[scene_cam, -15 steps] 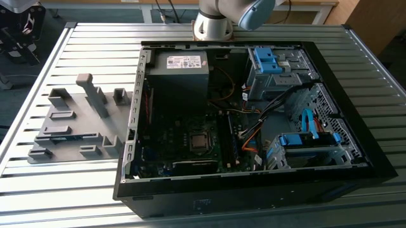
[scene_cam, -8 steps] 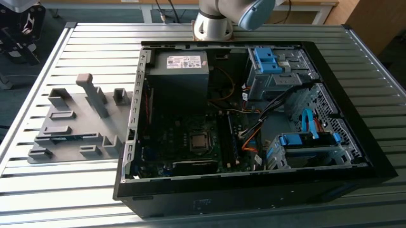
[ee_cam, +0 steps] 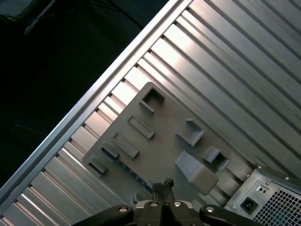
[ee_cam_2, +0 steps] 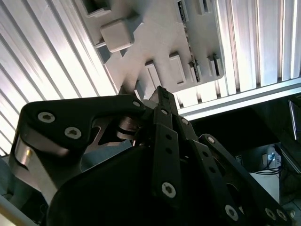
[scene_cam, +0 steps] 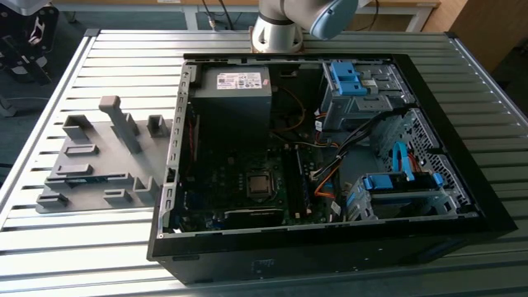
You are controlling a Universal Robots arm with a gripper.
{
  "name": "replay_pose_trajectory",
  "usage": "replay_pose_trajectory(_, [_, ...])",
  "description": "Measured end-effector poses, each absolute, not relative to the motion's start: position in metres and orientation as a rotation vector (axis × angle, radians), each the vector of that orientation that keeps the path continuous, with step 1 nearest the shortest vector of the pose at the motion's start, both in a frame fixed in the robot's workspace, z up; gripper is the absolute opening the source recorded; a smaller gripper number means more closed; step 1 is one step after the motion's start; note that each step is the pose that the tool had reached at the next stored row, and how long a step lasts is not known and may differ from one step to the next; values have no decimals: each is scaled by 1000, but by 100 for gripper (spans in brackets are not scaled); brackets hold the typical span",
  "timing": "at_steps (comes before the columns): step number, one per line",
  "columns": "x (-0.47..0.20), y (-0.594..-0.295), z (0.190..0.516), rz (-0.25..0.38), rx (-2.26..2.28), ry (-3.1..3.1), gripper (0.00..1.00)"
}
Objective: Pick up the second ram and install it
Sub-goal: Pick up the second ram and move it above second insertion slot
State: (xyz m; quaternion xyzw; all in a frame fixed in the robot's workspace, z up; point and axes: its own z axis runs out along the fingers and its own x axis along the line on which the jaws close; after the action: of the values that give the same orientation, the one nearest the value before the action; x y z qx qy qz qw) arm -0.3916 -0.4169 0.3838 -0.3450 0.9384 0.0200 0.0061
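On the grey holder plate, which lies on the slatted desk at the exterior view's left of the open computer case, the second ram sits in a slot in the half of the plate farther from the arm's base. Only its thin top edge shows, as a dark, blue-tinged strip. Its long axis runs with the desk's slats, from the exterior view's left to its right. In the first wrist view the second ram is the same narrow dark line beside a low rectangular block. Which end carries the paler patch is too small to tell.

The arm rises from its base behind the case, with a blue-grey joint cap bent toward the exterior view's right. In both wrist views the end effector points down at the plate and hangs clear above it. Its fingers appear drawn together, with nothing held between them.
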Motion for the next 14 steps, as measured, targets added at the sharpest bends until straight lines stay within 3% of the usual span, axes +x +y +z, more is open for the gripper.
replay_pose_trajectory(14, [-392, -418, 383, 63, -1259, 2867, 11])
